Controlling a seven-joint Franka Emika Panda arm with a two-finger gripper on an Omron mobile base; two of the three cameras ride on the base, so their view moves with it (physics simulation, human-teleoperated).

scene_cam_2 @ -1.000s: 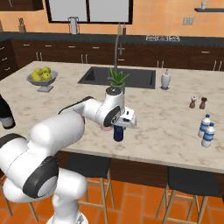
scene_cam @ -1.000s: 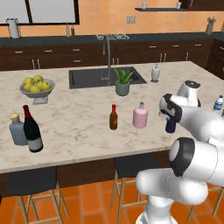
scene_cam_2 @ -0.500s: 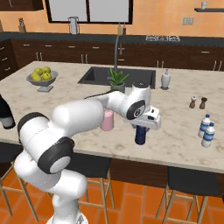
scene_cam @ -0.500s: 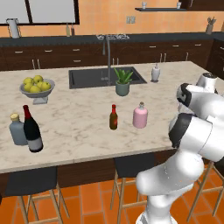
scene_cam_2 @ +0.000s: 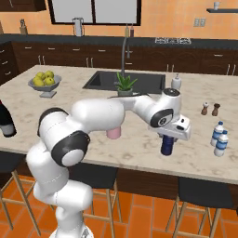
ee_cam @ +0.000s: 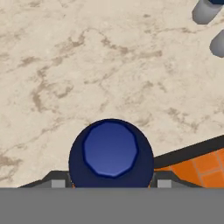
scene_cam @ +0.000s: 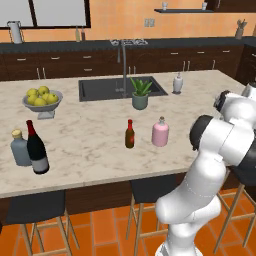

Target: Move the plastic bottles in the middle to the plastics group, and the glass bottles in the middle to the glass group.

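Gripping the navy-blue plastic bottle (scene_cam_2: 167, 145) from above, the gripper (scene_cam_2: 173, 135) sits over its neck, fingers closed on it by the look of it, though the fingertips themselves are mostly hidden; in the hand view the bottle (ee_cam: 111, 152) is at the lower middle, between the fingers, seen end-on, so its long axis is upright and in line with the hand. Bottle base seems at or just above the marble counter (scene_cam_2: 93, 97) near the front edge; contact can't be told. Key relation: the plastics group, two small white bottles with blue caps (scene_cam_2: 219, 138), stands to the robot's right of the held bottle, near but apart, same front strip of counter, so the coming move is judged a short sideways carry to the right, keeping the bottle vertical. Those two show as grey-white cylinders (ee_cam: 205, 10) at the top-right corner of the hand view. Bottle looks smooth, glossy, round-bodied, faceted cap. Farther out: pink glass bottle (scene_cam: 160, 133) and slim brown bottle with red cap (scene_cam: 130, 134) standing mid-counter, left of the arm; far left, grey bottle with yellow cap (scene_cam: 20, 148) touching or just beside the tall dark wine bottle (scene_cam: 36, 149). Salt and pepper shakers (scene_cam_2: 210, 109) behind the plastics.
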